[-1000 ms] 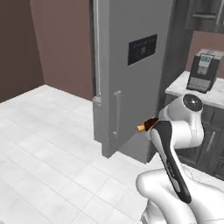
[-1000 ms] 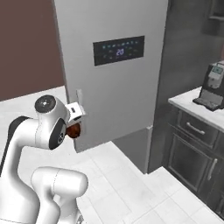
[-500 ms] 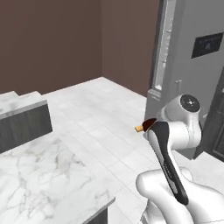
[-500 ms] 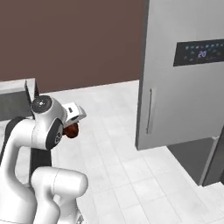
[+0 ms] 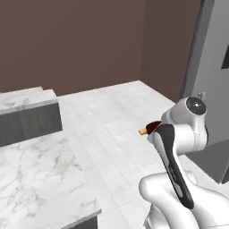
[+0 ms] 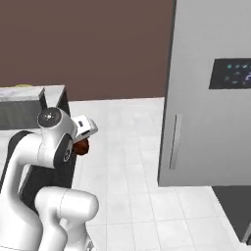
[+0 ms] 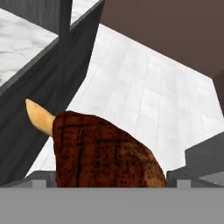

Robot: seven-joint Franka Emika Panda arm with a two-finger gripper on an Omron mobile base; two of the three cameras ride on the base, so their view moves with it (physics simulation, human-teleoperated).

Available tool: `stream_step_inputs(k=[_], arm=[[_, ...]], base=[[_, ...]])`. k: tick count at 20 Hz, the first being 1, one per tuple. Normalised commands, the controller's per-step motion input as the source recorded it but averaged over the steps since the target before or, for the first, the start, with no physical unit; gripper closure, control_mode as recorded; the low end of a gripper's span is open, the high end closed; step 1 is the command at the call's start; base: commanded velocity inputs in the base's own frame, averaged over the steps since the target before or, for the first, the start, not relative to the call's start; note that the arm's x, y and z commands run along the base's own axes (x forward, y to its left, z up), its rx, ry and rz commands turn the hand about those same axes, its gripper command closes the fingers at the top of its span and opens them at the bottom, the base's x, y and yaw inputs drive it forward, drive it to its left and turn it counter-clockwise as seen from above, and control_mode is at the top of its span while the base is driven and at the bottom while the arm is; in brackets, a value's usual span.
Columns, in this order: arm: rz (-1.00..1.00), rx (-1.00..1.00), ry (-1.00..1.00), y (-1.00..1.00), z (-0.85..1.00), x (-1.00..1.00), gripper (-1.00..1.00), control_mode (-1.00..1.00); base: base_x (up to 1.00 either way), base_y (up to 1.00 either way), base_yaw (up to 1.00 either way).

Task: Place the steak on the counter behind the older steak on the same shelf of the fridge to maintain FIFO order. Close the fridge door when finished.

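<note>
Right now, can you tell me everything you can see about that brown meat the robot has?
The steak is a small, dark brown, cooked-looking chunk with a rough crosshatched surface and a tan, pointed bone-like end. In the hand view it sits right at the gripper, bone end pointing up and to the left, with white tiled floor behind it. The fingers are mostly hidden, so the grip itself can't be seen clearly. In the left base view it peeks out beside the arm, held in the air, resting on no surface.
</note>
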Motion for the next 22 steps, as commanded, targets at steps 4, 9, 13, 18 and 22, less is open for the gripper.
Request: stream_step_inputs(k=[4,9,13,18,22], arm=[[0.00,0.00,0.00,0.00,0.00,0.00,1.00,1.00],[0.00,0.00,0.00,0.00,0.00,0.00,1.00,1.00],[0.00,0.00,0.00,0.00,0.00,0.00,1.00,1.00],[0.00,0.00,0.00,0.00,0.00,0.00,1.00,1.00],[0.00,0.00,0.00,0.00,0.00,0.00,1.00,1.00]], base=[[0.93,0.05,0.38],[1.00,-0.09,0.33],[1.00,-0.38,0.25],[1.00,-0.01,0.05],[1.00,0.01,-0.06]])
